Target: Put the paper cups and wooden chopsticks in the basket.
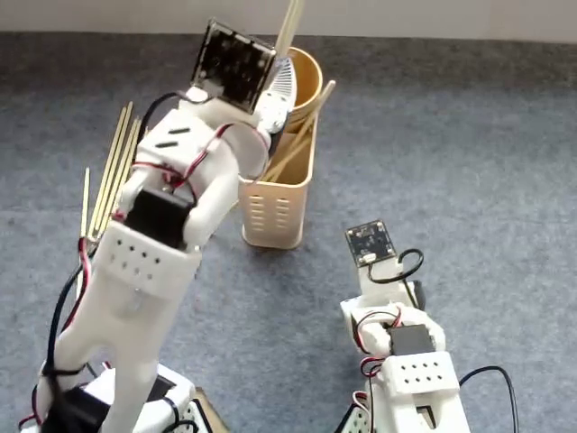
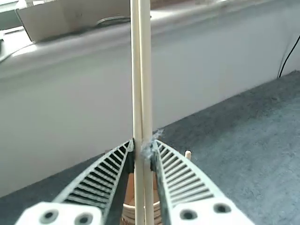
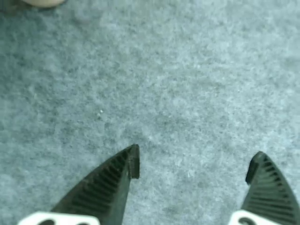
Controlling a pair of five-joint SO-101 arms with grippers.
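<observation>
My left gripper [image 2: 143,152] is shut on a pair of wooden chopsticks [image 2: 140,70], which it holds upright. In the high view that gripper [image 1: 281,79] hangs over the cream basket [image 1: 275,207], and the held chopsticks [image 1: 290,25] stick up above it. A brown paper cup [image 1: 308,77] sits in the far end of the basket, and more chopsticks [image 1: 305,126] lean inside. Several loose chopsticks [image 1: 113,171] lie on the grey carpet to the left of the arm. My right gripper [image 3: 194,164] stands open just above bare carpet, with nothing between its fingers.
The right arm [image 1: 406,347] rests low at the front right, apart from the basket. Grey carpet [image 1: 469,153] stretches open to the right of the basket. A pale wall [image 2: 70,93] runs along the far edge.
</observation>
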